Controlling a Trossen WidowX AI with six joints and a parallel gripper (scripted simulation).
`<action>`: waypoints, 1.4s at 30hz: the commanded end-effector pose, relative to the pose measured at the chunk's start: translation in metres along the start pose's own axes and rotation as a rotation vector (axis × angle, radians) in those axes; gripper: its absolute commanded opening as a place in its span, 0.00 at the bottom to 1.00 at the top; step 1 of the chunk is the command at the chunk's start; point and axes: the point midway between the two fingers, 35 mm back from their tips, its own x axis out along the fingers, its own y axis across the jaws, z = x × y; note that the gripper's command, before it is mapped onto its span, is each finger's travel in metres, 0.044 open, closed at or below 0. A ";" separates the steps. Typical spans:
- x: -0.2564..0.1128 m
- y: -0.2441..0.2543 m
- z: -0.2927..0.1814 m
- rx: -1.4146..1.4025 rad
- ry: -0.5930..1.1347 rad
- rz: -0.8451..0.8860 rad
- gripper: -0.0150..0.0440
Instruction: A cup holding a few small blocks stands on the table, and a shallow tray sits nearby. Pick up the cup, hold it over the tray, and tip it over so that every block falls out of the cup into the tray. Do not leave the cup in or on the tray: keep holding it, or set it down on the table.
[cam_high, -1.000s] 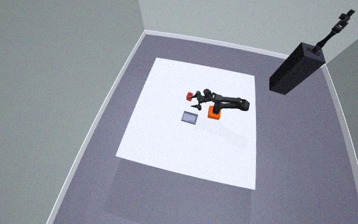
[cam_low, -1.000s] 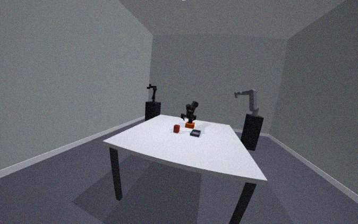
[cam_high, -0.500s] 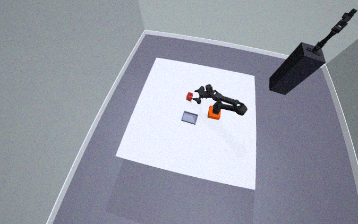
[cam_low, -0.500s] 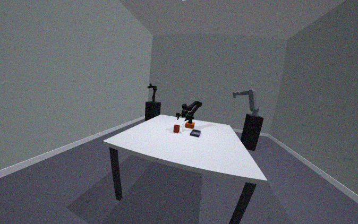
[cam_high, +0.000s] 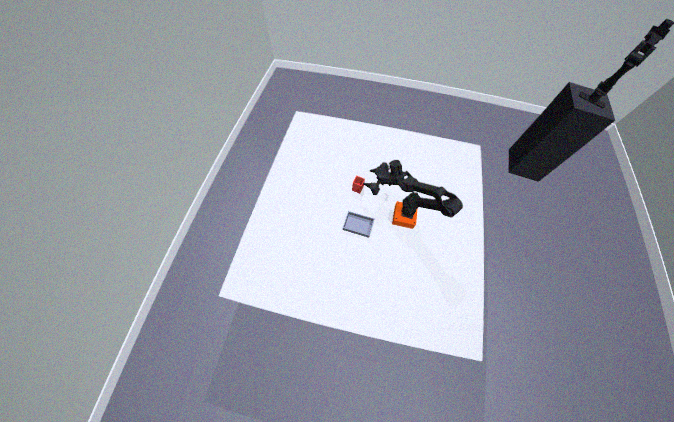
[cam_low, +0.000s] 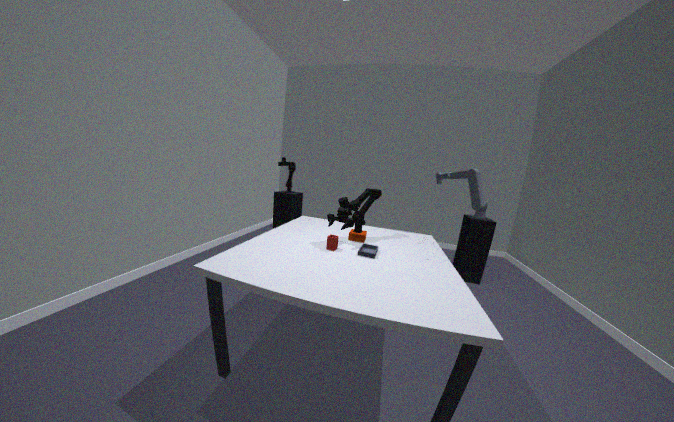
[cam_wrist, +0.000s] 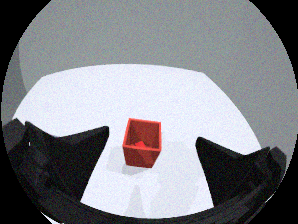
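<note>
Red cup (cam_high: 358, 184) (cam_low: 332, 243) (cam_wrist: 144, 140) ahead of the wide-open fingers (cam_high: 374, 188) (cam_low: 331, 220), between their tips in wrist view

A white table (cam_high: 320, 280) (cam_low: 350, 285) (cam_wrist: 90, 95) stands on dark legs here in the room, its top a pale, four-cornered slab. On it, a red square-sided cup (cam_high: 358, 184) (cam_low: 332, 243) (cam_wrist: 142, 155) stands upright with its mouth up, and I can make out something red inside, though not how many pieces. Near the cup, and apart from it, a shallow gray tray (cam_high: 358, 225) (cam_low: 368, 251) lies flat, with a darker rim. An orange base (cam_high: 397, 222) (cam_low: 352, 237) sits on the same top, apart from both cup and tray.
</note>
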 end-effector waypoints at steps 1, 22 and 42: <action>0.006 0.001 -0.013 0.002 0.013 0.007 1.00; 0.022 0.004 -0.055 0.008 0.026 0.010 1.00; 0.052 0.005 -0.055 0.002 0.009 0.006 1.00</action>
